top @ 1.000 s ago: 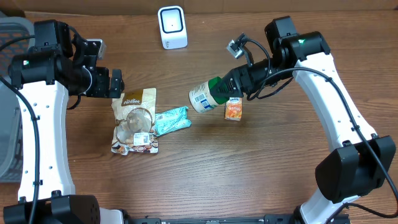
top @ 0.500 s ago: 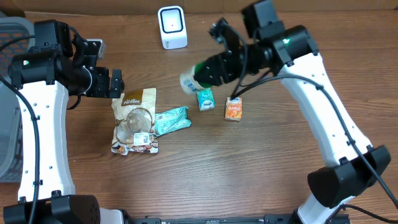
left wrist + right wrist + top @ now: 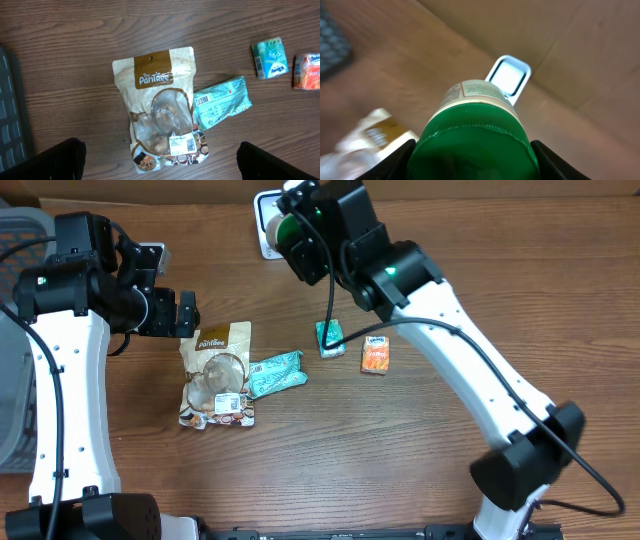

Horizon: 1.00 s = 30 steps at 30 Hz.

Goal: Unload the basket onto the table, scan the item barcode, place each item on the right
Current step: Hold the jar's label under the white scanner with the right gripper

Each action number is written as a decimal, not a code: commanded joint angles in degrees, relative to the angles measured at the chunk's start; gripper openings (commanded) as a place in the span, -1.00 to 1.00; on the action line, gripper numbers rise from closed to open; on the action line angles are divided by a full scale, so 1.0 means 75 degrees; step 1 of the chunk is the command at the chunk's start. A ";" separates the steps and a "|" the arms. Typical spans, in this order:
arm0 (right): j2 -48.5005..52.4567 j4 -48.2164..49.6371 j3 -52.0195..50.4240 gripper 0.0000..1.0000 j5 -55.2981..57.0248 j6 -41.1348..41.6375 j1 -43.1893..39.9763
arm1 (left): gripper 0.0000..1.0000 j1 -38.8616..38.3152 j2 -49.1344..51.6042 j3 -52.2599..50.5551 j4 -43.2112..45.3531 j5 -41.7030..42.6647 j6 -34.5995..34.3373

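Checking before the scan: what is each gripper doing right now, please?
Left gripper: open, holding nothing.
Right gripper: closed on the green-capped bottle.

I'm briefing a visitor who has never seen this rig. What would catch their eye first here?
First, the right end effector holding a green-capped bottle up in front of the white scanner at the table's back edge. Next, the PanTree pouch and the teal packet, lying side by side near the open left end effector.

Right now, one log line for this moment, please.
right gripper: holds green-capped jar near scanner | left gripper: open, empty | scan: unconfirmed
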 commanded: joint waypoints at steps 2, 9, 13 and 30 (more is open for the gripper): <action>0.0603 0.1087 -0.0009 -0.01 0.0504 -0.2194 -0.0006 | 0.99 -0.0017 -0.0090 0.0149 0.0032 0.0003 0.0143; 0.1696 0.3523 -0.0009 -0.02 0.0562 -0.4028 -0.0009 | 0.99 -0.0017 -0.0090 0.0149 0.0035 0.0003 0.0143; 0.2463 0.5080 -0.0009 -0.02 0.1023 -0.4613 -0.0032 | 0.99 -0.0017 -0.0090 0.0149 0.0032 0.0003 0.0143; 0.4089 0.8038 -0.0006 -0.09 0.1754 -0.7245 -0.0192 | 0.99 -0.0017 -0.0090 0.0149 0.0032 0.0003 0.0143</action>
